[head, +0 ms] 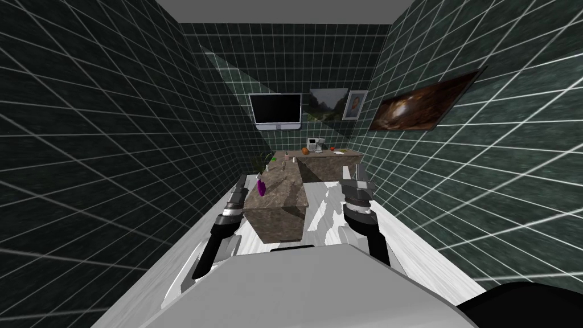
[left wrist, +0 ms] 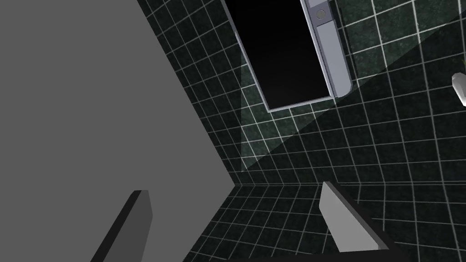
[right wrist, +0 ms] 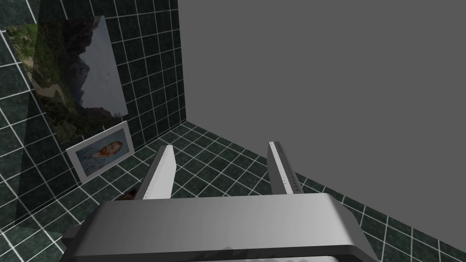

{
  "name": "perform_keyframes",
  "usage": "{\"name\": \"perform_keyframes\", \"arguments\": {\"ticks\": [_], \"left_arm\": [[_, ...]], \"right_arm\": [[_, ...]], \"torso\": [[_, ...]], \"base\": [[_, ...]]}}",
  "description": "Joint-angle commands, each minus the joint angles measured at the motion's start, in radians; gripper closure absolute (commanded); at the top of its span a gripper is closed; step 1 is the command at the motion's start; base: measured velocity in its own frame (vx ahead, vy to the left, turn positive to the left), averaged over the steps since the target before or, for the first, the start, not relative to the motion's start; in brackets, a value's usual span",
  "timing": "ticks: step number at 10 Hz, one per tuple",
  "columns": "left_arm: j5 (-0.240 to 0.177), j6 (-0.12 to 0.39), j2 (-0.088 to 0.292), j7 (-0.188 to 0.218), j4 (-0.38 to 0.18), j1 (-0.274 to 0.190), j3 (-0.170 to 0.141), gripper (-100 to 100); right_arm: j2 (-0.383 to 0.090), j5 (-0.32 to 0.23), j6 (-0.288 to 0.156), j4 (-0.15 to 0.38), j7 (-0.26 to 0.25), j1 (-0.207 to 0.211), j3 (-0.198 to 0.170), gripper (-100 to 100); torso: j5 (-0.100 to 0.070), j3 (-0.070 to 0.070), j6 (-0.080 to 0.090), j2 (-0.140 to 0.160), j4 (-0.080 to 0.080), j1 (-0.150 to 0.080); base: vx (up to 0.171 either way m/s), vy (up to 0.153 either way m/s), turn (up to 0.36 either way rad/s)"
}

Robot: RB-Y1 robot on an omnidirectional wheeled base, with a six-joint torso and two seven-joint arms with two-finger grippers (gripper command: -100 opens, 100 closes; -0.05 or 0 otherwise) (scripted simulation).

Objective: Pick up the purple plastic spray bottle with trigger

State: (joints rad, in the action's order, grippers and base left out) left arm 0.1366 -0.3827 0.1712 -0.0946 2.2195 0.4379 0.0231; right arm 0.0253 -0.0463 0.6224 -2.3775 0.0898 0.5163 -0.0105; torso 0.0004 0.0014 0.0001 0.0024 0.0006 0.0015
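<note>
Eyeing the purple spray bottle sitting close to the left edge of the brown counter, looking upright but too small to be sure. Holding the left gripper just beside it, fingers spread wide, aiming up at the wall instead of at the bottle. Parking the right gripper by the counter's other side, fingers spread too, pinching nothing. Worrying mostly about swinging that left hand round blind and clipping the bottle, tipping it or shoving it off the edge. Also risking scraping the counter's side coming in low.
</note>
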Motion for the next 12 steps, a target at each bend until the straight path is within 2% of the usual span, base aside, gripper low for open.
{"name": "perform_keyframes", "arguments": {"ticks": [1,4,5,12], "left_arm": [[0.011,0.038,0.025,-0.018,-0.026,-0.012,-0.001,-100],[0.038,0.096,0.073,-0.055,-0.083,-0.024,0.0,-100],[0.038,0.096,0.073,-0.055,-0.083,-0.024,0.0,-100],[0.118,0.244,0.222,-0.135,-0.221,-0.033,-0.024,-100]], "right_arm": [[0.0,0.0,0.0,0.0,0.0,0.0,0.0,0],[0.0,0.0,0.0,0.0,0.0,0.0,0.0,0],[0.0,0.0,0.0,0.0,0.0,0.0,0.0,0],[0.0,0.0,0.0,0.0,0.0,0.0,0.0,0]], "torso": [[0.0,0.0,0.0,0.0,0.0,0.0],[0.0,0.0,0.0,0.0,0.0,0.0],[0.0,0.0,0.0,-0.001,0.0,0.0],[-0.001,-0.001,0.0,-0.003,0.0,-0.003]], "base": [[-0.037,0.017,-0.007],[-0.029,0.013,-0.022],[-0.018,0.005,-0.012],[-0.006,-0.015,-0.075]]}}
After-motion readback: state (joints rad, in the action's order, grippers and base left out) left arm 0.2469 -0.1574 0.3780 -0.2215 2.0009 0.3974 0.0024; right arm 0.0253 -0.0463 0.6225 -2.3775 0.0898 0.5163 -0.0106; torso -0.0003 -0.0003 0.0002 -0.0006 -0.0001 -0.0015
